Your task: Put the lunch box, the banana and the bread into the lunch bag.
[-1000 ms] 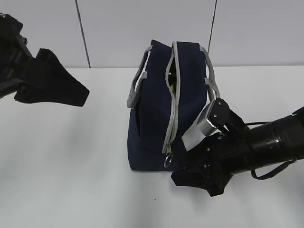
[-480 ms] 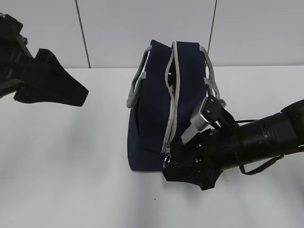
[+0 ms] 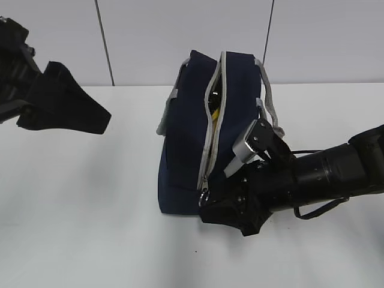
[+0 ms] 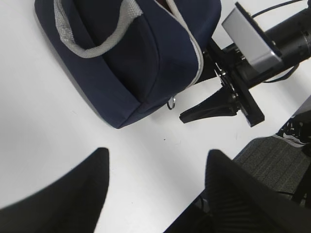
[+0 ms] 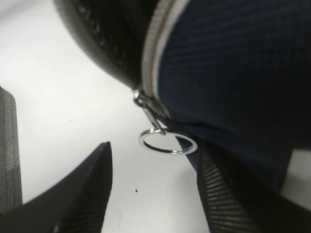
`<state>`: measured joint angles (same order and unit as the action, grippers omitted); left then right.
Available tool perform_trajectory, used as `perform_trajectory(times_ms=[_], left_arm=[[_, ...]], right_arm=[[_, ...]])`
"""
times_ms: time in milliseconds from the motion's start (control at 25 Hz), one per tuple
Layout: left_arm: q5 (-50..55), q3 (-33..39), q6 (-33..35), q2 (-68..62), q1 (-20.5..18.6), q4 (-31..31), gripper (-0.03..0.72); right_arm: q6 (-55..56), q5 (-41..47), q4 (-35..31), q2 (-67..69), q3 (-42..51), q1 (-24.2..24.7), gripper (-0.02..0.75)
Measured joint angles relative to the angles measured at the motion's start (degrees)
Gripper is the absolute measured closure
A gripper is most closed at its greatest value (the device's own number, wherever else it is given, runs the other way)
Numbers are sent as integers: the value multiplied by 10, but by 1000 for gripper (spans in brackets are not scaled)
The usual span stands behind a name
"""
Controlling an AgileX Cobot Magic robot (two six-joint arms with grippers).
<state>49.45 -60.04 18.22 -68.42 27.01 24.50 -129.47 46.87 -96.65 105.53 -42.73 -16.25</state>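
1. The lunch bag (image 3: 198, 138) stands upright on the white surface (image 3: 90, 210), near the middle and a little toward the back wall. Its grey zipper strip runs from the top down the front end.
2. The zipper is parted along the upper part of the bag. Through the narrow slit a strip of yellow shows, the banana (image 3: 212, 111), inside the bag. The rest of the interior is too dark to read, so the lunch box and the bread cannot be made out.
3. The metal ring pull (image 5: 167, 141) hangs at the low end of the zipper, just above the surface, at the bag's front bottom corner.
4. The right gripper (image 3: 225, 213) lies low at that corner, its body against the bag's right side. In the right wrist view its fingers (image 5: 85, 189) stand apart on either side of the ring, holding nothing; the ring hangs free between them.
5. The left gripper (image 3: 63, 108) hovers well apart from the bag, toward the left rear. Its fingers (image 4: 73, 194) are spread and empty.
6. Broad bare surface lies to the left of the bag and in front of it. In the left wrist view the surface's edge appears beyond the right arm, with dark flooring below.
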Motion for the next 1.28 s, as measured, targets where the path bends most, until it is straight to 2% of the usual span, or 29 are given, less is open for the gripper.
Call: perform_trajectory(times_ms=[680,1280], left_arm=[[6,0,0,0,0,0,264],[10,0,0,0,0,0,264]], right_arm=[[-16,19,-60,43,0,0,320],[-19,39,-67,43,-1,0,320]])
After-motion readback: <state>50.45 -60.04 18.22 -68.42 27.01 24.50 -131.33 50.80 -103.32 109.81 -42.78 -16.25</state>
